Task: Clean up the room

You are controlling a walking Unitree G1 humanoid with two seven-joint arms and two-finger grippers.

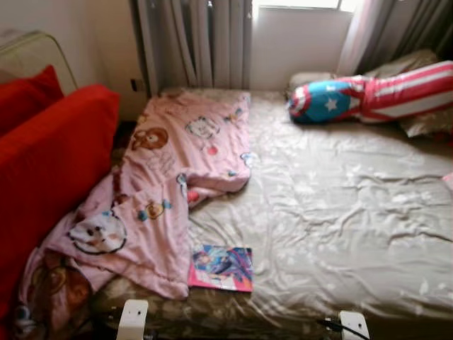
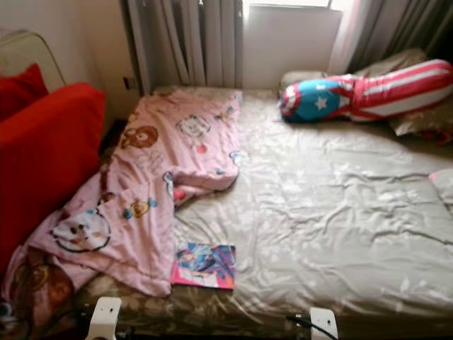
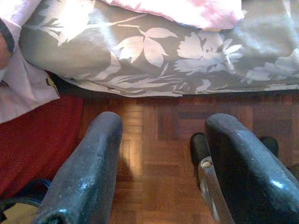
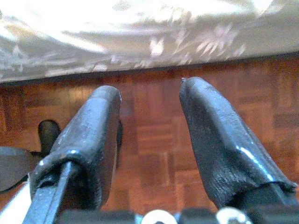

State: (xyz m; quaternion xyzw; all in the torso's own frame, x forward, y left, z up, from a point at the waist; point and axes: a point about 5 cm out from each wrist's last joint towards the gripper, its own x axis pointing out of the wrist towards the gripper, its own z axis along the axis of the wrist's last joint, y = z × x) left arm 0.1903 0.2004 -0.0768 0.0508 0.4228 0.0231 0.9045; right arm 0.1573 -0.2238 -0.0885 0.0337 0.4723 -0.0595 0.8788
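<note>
Book (image 1: 221, 268) is what I would go for first: it lies flat at the near edge of the bed (image 1: 340, 205), just right of the blanket's (image 1: 163, 191) hem, closer to my left arm than my right, its long side running roughly along the bed edge, so I judge a forward, upward reach with the left suits best. Working from the left, red cushions (image 1: 49, 156) lean at the bed's side, with the pink cartoon blanket lying beside them and down off the near corner. My left gripper (image 3: 161, 163) hangs low over the wood floor (image 3: 159, 140) just short of the bed, fingers apart and empty. Further right the sheet is bare and rumpled, and a star-and-stripes pillow (image 1: 375, 95) sits at the far end under the window (image 1: 297, 3) and curtains (image 1: 198, 42). My right gripper (image 4: 149, 140) also hangs over the floor by the bed edge, fingers spread, holding nothing.
</note>
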